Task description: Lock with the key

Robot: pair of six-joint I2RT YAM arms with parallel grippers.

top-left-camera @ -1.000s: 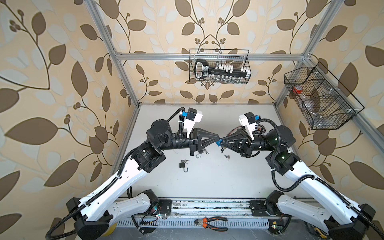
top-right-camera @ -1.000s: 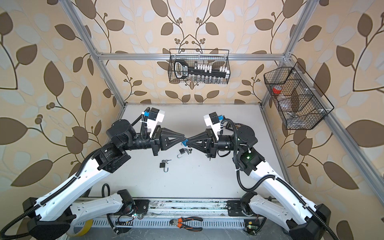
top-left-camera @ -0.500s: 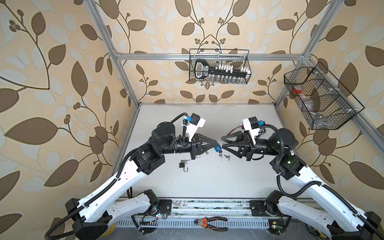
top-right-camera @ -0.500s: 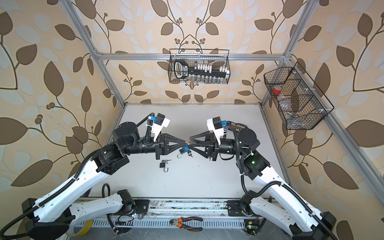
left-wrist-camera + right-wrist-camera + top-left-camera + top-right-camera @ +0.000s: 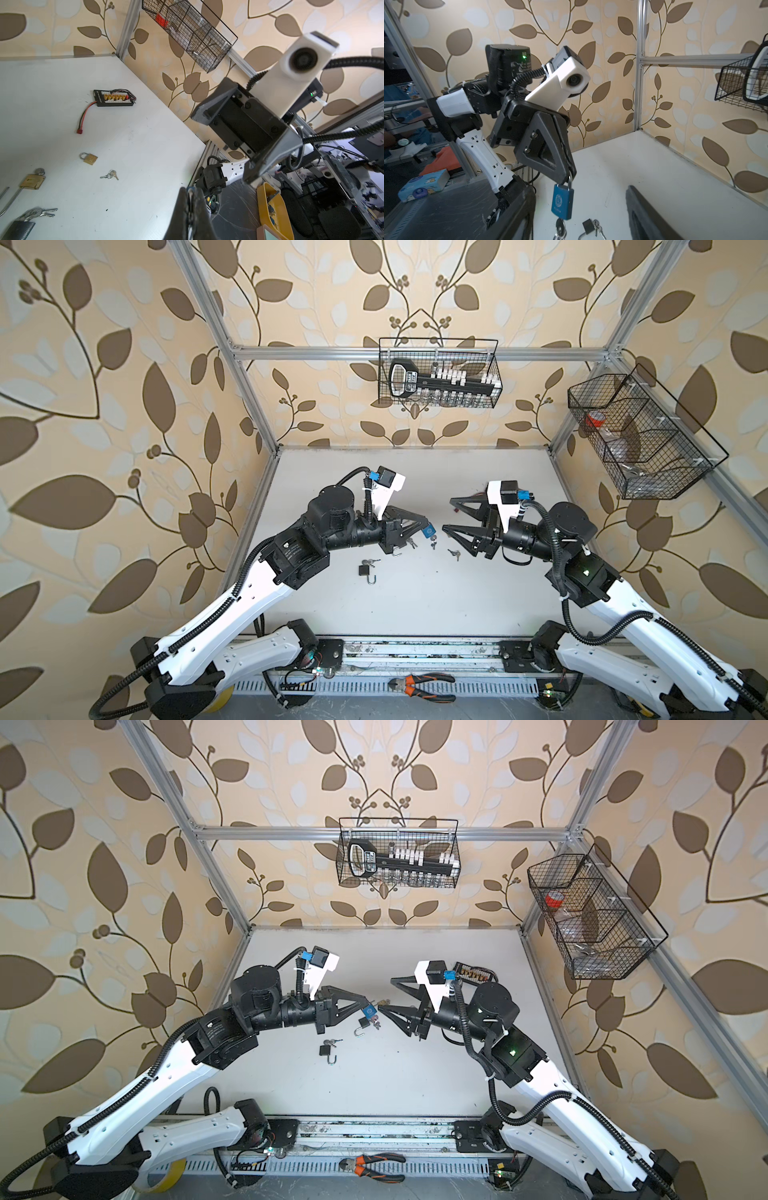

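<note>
Left hand (image 5: 569, 176) clamped on the shackle of the blue padlock (image 5: 562, 202), which hangs above the surface (image 5: 654, 166) with key (image 5: 560, 225) in its base; right hand (image 5: 447, 513) close beside it, jaws wide apart, empty.

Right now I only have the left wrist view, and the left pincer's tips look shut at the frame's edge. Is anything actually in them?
Observer: Yes. In the right wrist view the left pincer pinches the shackle of a blue padlock, which hangs below it.
Reviewer: Is there a key in that lock?
Observer: Yes, a key sticks out of its underside.
Reviewer: Is the other arm touching it?
Observer: Not that I can see. In a top view the right pincer stands open, and its nearer fingertip sits just short of the padlock, with a small gap between them.
</note>
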